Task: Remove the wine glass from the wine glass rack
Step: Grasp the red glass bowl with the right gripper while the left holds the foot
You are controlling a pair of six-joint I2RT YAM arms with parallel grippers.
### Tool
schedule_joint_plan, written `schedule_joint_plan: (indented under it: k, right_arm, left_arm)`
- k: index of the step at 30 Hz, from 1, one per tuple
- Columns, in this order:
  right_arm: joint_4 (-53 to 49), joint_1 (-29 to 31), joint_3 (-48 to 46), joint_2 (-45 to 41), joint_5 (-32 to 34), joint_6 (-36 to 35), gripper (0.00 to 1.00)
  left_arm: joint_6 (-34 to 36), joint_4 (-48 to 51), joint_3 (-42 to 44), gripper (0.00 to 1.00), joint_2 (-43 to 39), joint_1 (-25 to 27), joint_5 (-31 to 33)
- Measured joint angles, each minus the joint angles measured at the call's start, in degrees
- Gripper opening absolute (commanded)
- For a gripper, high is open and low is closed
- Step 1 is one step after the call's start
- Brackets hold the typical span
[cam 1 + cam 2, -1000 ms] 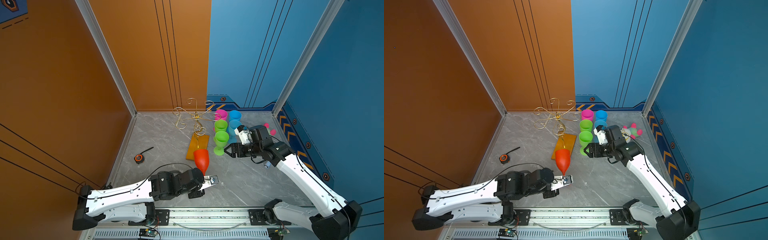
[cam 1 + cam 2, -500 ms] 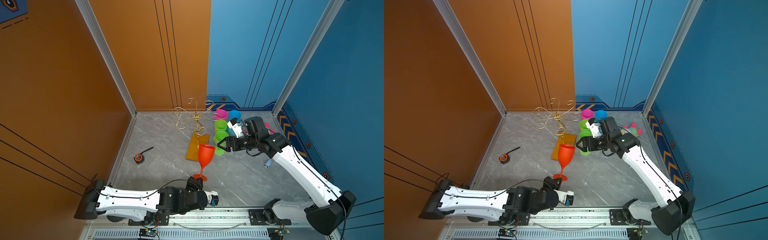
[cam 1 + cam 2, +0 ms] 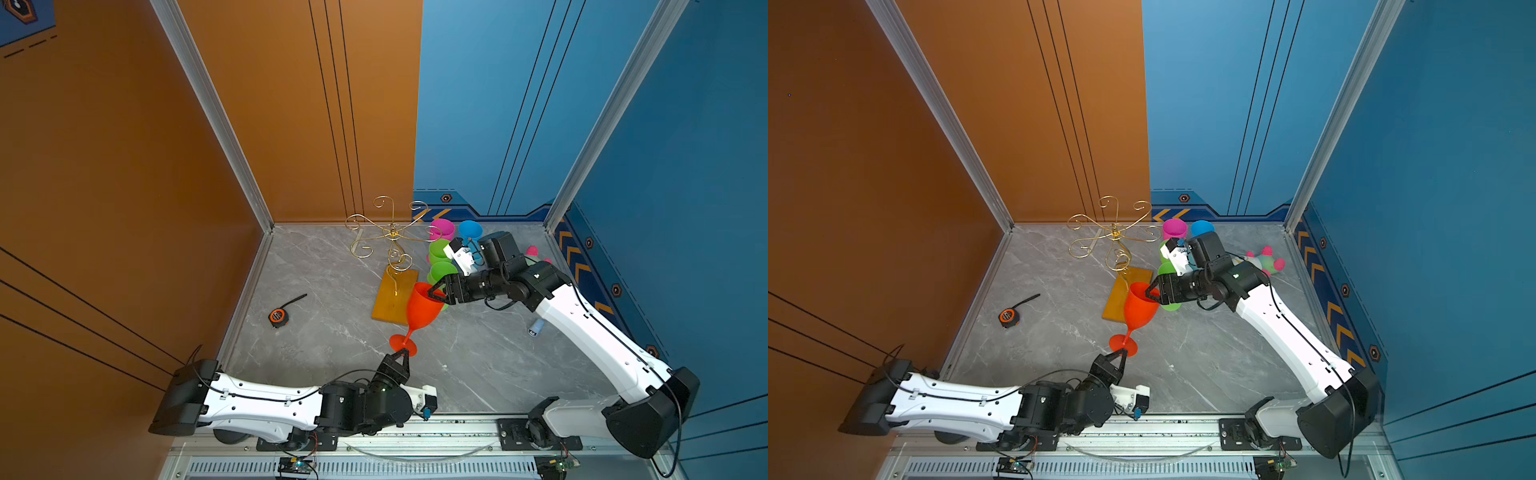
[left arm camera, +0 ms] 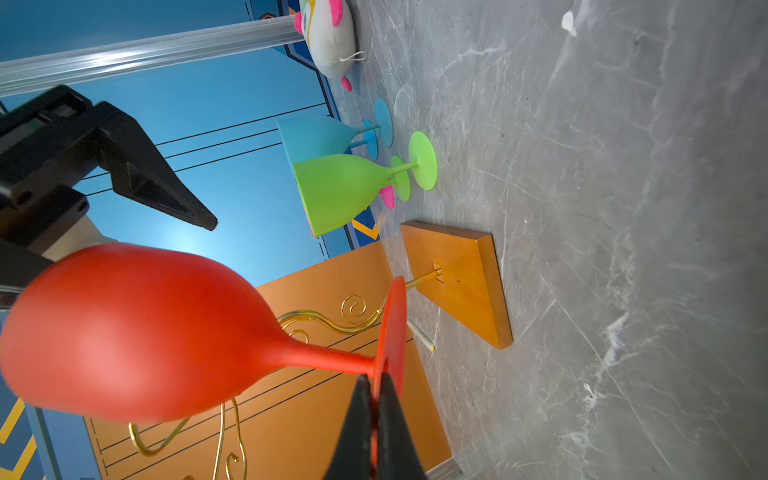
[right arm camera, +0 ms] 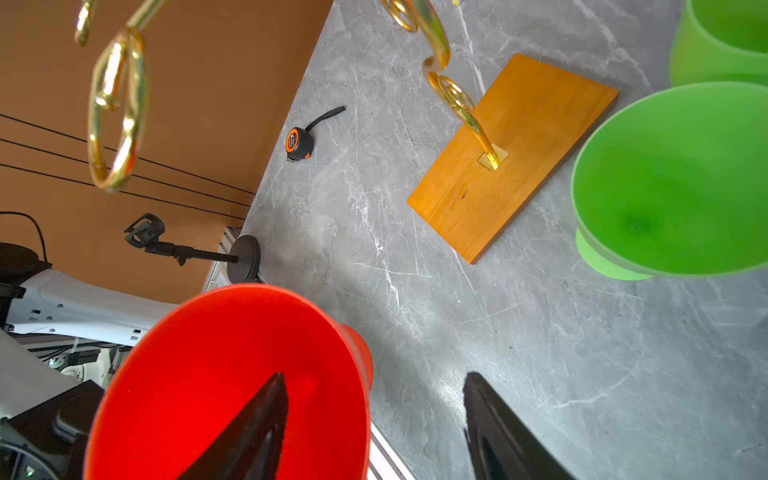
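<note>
The red wine glass (image 3: 422,307) (image 3: 1140,309) hangs tilted in the air in front of the wine glass rack (image 3: 392,237) (image 3: 1115,237), apart from its gold arms. My left gripper (image 3: 402,352) (image 4: 376,386) is shut on the edge of the glass's round foot. My right gripper (image 3: 436,291) (image 5: 374,376) is open and straddles the bowl's rim. One of its fingers (image 5: 257,424) is inside the red bowl (image 5: 208,374) and the other stands outside. The rack's wooden base (image 4: 457,282) (image 5: 511,158) lies flat on the grey floor.
Green glasses (image 3: 440,270), a pink one (image 3: 441,228) and a blue one (image 3: 470,228) stand right of the rack, behind my right wrist. A tape measure (image 3: 278,316) lies at the left. A plush toy (image 3: 1264,262) sits at the back right and a small blue object (image 3: 536,327) near the right arm.
The left arm turned the red glass from bowl-down to bowl-up. The right gripper moved left onto the bowl's rim, its jaws narrowing.
</note>
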State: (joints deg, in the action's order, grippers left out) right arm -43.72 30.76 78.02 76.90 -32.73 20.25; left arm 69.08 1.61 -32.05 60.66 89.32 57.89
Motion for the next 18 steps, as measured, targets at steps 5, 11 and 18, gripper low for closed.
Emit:
schedule_joint_plan:
  k: [5, 11, 18]
  right_arm:
    - [-1.22, 0.2, 0.37, 0.28, -1.29, -0.83, 0.44]
    - [-2.05, 0.33, 0.59, 0.33, -2.64, -1.05, 0.25]
    - [-2.89, 0.42, 0.59, 0.48, -3.28, -1.36, 0.1]
  left_arm:
    - [4.9, -4.07, 2.08, 0.0, 0.04, 0.0, 1.9]
    - [7.91, -5.66, 2.73, 0.0, 0.04, 0.0, 2.8]
    - [9.73, -6.38, 3.63, 0.04, -0.02, -0.02, 3.67]
